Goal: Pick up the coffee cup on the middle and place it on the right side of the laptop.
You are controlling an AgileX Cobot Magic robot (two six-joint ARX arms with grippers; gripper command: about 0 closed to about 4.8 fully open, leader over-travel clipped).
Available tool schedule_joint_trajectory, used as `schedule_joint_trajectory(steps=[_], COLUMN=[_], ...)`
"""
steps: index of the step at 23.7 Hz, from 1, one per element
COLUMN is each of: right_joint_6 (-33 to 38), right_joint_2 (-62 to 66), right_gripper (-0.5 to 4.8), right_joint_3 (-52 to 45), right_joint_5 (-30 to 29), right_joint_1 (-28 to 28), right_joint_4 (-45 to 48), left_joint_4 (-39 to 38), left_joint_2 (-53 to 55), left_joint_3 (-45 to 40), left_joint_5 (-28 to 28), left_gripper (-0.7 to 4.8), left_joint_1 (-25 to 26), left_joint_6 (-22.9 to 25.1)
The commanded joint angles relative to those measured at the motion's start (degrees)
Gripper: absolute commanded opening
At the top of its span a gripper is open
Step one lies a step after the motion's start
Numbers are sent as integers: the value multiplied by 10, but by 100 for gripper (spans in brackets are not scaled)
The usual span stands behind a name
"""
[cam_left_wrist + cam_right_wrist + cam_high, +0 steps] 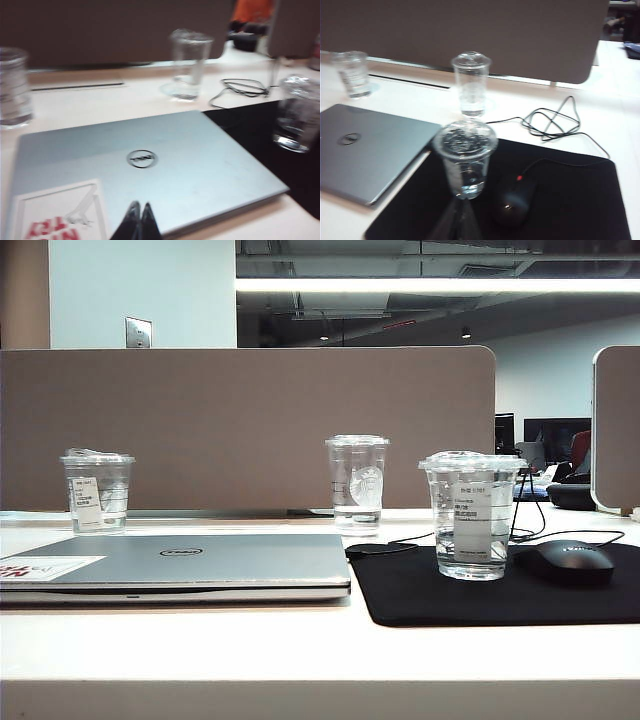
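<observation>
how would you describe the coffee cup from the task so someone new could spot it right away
Start at the closed silver laptop at the front of the table, then move right onto the black mouse pad. The coffee cup stands there, left of the black mouse. It is short, with a domed lid and white rectangular label; the tall cup behind has a round logo, and the other short cup stands far left.

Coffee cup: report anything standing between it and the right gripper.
Nothing visible. The right gripper faces the coffee cup, which stands on the black mouse pad; the mouse lies off to the side. The left gripper points toward the laptop.
</observation>
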Motion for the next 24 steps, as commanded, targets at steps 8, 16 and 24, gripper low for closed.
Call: schedule_joint_trajectory(steps=[8, 16, 24], right_joint_6=[4, 4, 4], right_joint_2=[0, 0, -1], right_gripper=[-5, -5, -5], right_joint_3=[-155, -236, -236], right_joint_5=[80, 121, 198], right_joint_1=[0, 0, 0], right_joint_4=[183, 246, 241], left_joint_4=[9, 7, -3], left_joint_2=[-1, -1, -1], left_joint_3=[2, 2, 2], left_joint_5=[29, 59, 19], left_gripper=[-6, -6, -6], left_joint_1=[119, 193, 205], left_joint_6=[59, 72, 63])
